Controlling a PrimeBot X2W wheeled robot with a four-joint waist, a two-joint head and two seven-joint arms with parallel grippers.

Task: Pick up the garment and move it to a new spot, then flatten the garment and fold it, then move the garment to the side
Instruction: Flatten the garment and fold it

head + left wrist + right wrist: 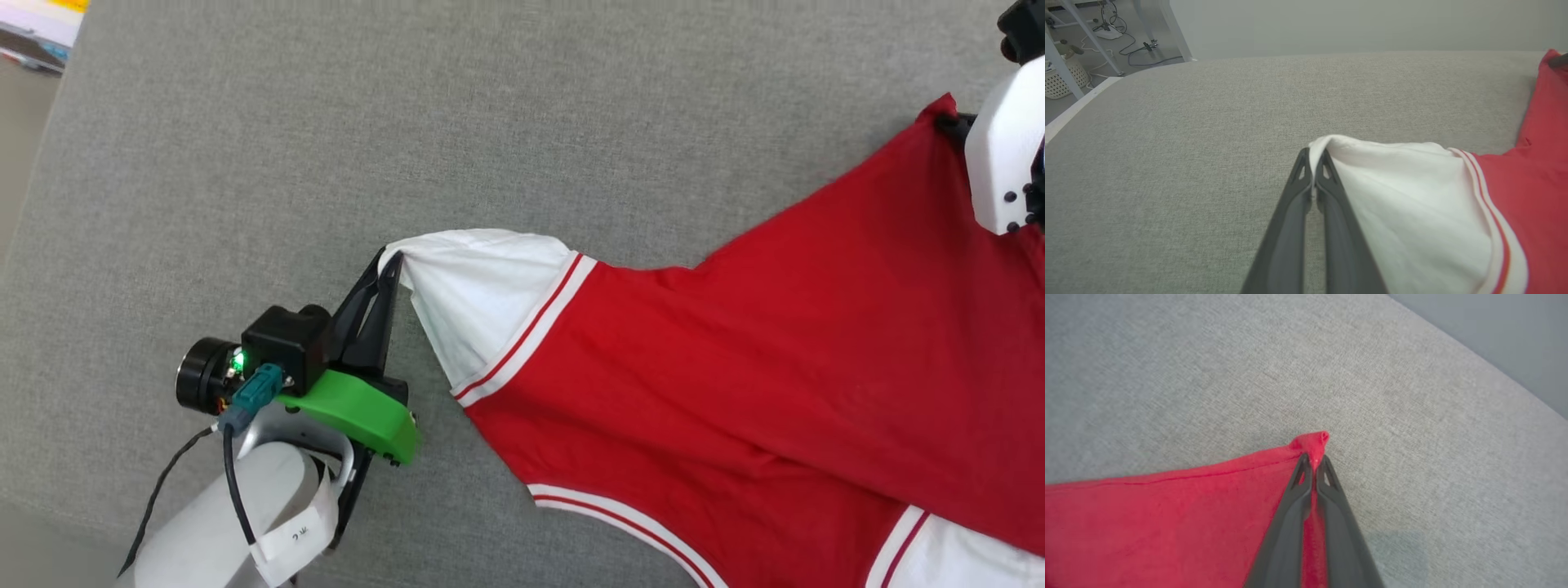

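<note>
The garment point(735, 359), a red jersey shirt with white sleeves and red-and-white trim, lies stretched across the grey cushion from centre to right in the head view. My left gripper point(393, 260) is shut on the tip of a white sleeve point(1404, 196); in the left wrist view its fingers point(1331, 192) pinch the cloth fold. My right gripper point(1314, 459) is shut on a red corner of the garment point(1167, 522); the corner pokes out past the fingertips. In the head view that corner point(943, 106) sits at the far right beside the white right wrist housing point(1004, 155).
The grey fabric surface point(490, 122) spreads to the left and top. Its left edge drops to a floor with cables, table legs and a white basket point(1061, 77). A second white sleeve point(955, 555) lies at the bottom right.
</note>
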